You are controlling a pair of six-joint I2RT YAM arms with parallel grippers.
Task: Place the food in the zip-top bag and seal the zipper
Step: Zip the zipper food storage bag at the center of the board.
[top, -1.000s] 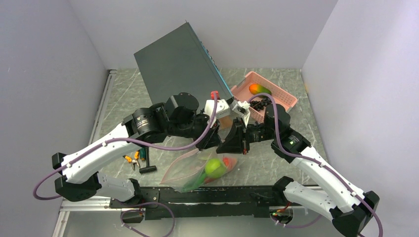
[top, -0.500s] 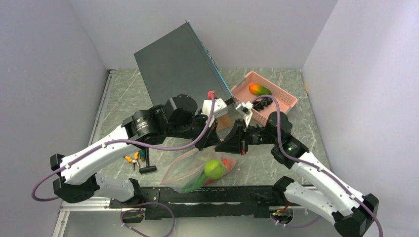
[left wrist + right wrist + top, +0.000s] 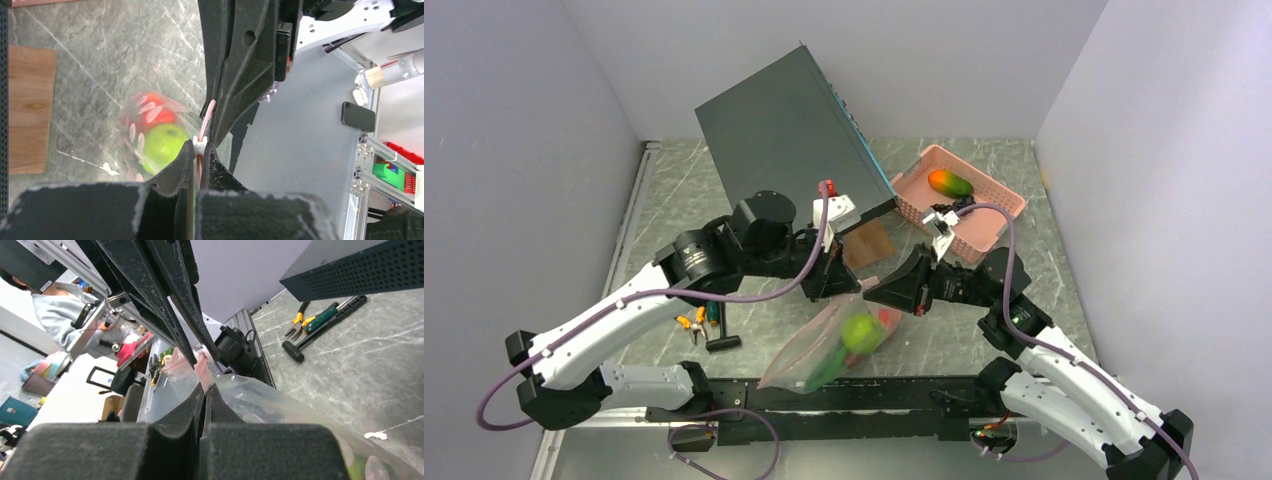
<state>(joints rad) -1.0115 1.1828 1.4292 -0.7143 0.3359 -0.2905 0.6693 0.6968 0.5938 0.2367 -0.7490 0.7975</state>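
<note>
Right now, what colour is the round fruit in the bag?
The round fruit is lime green; left wrist view.

A grey marbled table point(image 3: 674, 190) carries a pink perforated plastic basket point(image 3: 911, 183) far right, a dark grey metal box point(image 3: 784, 130) far centre, a brown wooden board point(image 3: 871, 243), and orange-and-black hand tools point(image 3: 699, 322) near left.

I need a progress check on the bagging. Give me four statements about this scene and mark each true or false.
1. The left gripper and the right gripper both pinch the zipper. True.
2. The mango is in the bag. False: it lies in the basket.
3. The green fruit is inside the bag. True.
4. The tools lie in the basket. False: they lie on the table, by the left arm.
</note>
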